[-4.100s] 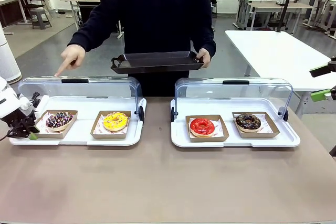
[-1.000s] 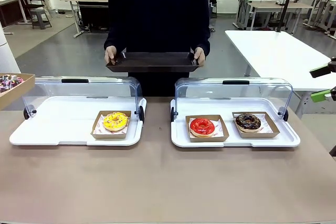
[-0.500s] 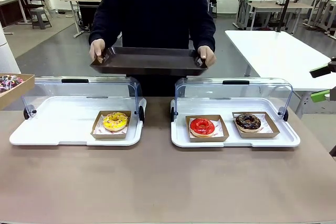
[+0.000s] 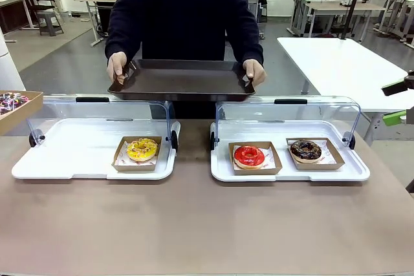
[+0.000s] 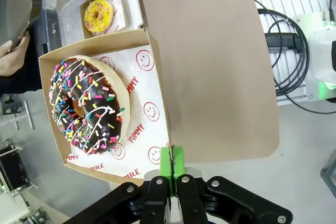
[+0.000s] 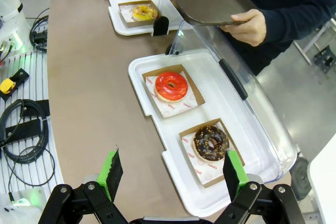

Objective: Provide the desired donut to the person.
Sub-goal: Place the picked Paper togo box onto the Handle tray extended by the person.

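Left gripper (image 5: 171, 167) clenched on carton (image 5: 146, 113) rim, sprinkle donut (image 5: 102, 116) held aloft; right gripper (image 6: 172, 170) released, empty; placement onto the person's (image 4: 184, 17) black tray (image 4: 181, 79) judged outstanding

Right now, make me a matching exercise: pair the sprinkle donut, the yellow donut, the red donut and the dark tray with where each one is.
Things:
1. sprinkle donut
2. yellow donut
3. red donut
4. dark tray

Places:
A. held by the person
B. in the right case
C. in the left case
D. in a box gripped by the left end effector

Pairs: 1-D, 2-C, 3-B, 4-A
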You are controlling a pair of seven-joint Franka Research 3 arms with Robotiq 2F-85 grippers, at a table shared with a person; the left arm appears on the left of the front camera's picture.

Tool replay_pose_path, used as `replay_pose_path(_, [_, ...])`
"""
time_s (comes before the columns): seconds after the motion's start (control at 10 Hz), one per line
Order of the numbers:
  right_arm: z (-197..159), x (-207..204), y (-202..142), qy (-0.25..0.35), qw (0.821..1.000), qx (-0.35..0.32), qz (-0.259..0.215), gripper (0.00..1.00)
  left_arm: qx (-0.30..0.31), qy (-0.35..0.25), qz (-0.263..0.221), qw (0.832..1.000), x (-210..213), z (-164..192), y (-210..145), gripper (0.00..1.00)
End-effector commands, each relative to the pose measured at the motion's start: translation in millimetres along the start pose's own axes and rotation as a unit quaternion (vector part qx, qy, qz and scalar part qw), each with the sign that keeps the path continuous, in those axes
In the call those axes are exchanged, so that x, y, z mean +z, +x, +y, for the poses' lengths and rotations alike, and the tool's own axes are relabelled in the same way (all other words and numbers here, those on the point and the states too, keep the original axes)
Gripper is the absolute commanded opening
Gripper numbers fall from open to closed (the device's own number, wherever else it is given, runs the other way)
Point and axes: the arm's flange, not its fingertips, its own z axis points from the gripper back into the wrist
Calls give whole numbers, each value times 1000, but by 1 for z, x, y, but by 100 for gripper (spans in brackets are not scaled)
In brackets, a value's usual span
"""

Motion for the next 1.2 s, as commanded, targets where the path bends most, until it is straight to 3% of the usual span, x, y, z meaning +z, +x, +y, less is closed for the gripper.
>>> replay_pose_path(0.0, [-2,-1,0,5,1000,5,-14,100,6,0,8,1000,2,-1,-1,0])
replay_pose_path(0.6, [-2,-1,0,5,1000,5,-14,100,0,0,0,1000,0,0,0,1])
replay_pose_path(0.9, [-2,-1,0,5,1000,5,-14,100,-12,-1,52,999,32,108,64,1])
replay_pose_path(1.1, [-2,-1,0,5,1000,5,-14,100,-13,0,48,999,25,177,104,1])
